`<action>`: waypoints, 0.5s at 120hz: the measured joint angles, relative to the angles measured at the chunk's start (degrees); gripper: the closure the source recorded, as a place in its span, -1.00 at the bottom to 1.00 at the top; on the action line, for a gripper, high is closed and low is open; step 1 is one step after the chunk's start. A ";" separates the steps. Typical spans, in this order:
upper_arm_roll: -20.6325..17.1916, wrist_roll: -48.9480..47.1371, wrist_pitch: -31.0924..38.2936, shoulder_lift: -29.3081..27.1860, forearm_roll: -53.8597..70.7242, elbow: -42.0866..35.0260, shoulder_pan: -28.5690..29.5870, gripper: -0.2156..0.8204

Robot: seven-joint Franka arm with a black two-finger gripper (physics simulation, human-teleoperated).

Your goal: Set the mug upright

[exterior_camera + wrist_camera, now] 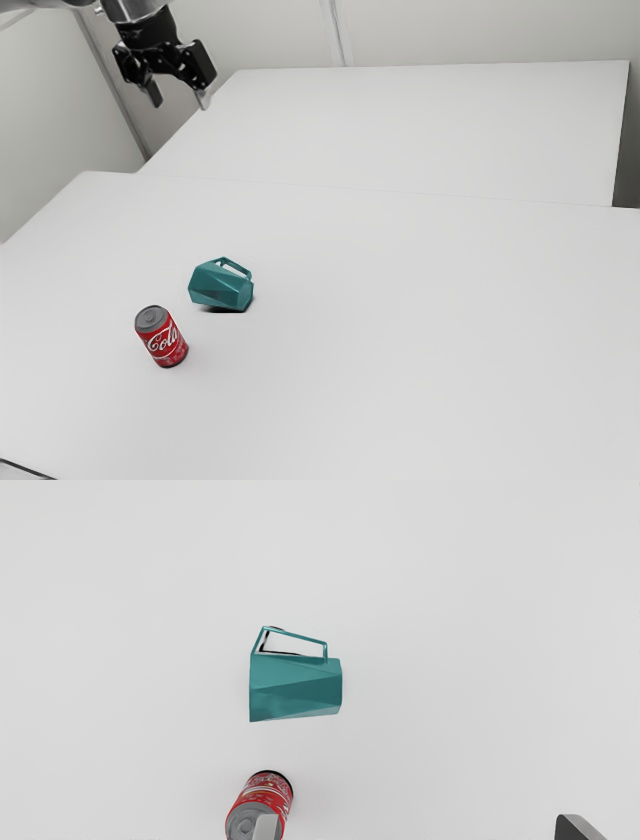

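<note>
White table (400,330) was seen across most of the exterior view, with a 2nd white surface (420,125) behind it and pale walls (270,35) around. 1 arm (140,10) was seen entering at the exterior view's upper left.

Gripper (180,102) was held high, well above the table and well apart from everything on it. Its 2 fingers were spread wide, tips well apart, with nothing gripped between them. In the wrist view, 1 fingertip (267,827) was overlapped with the can's top; no contact was made, given the height seen from the side.

Teal faceted mug (221,286) was found lying on its side on the table, not upright. Its body was laid flat along the surface. The wider end was probably the rim, but the opening was hidden. In the exterior view, it was placed toward the left of center.

Red cola can (163,338) was stood upright near the mug, not touching it, closer to the exterior camera and a bit to the exterior view's left. Gray lid was turned up.

Mug handle (295,634) was pointed away from the can. A thin dark line (25,469) was visible at the exterior view's lower left corner.
</note>
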 joint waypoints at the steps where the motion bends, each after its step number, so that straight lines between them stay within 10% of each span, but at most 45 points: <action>1: 0.00 -0.02 -0.06 -0.08 -0.01 -0.04 0.01 -0.58; 16: 0.77 -0.25 0.36 -0.43 -0.83 -4.02 -0.05 -0.58; 47: 19.17 8.20 5.27 9.80 -20.68 -8.42 4.48 -0.58; 60: 15.32 14.99 5.98 16.72 -29.68 -8.29 14.86 -0.58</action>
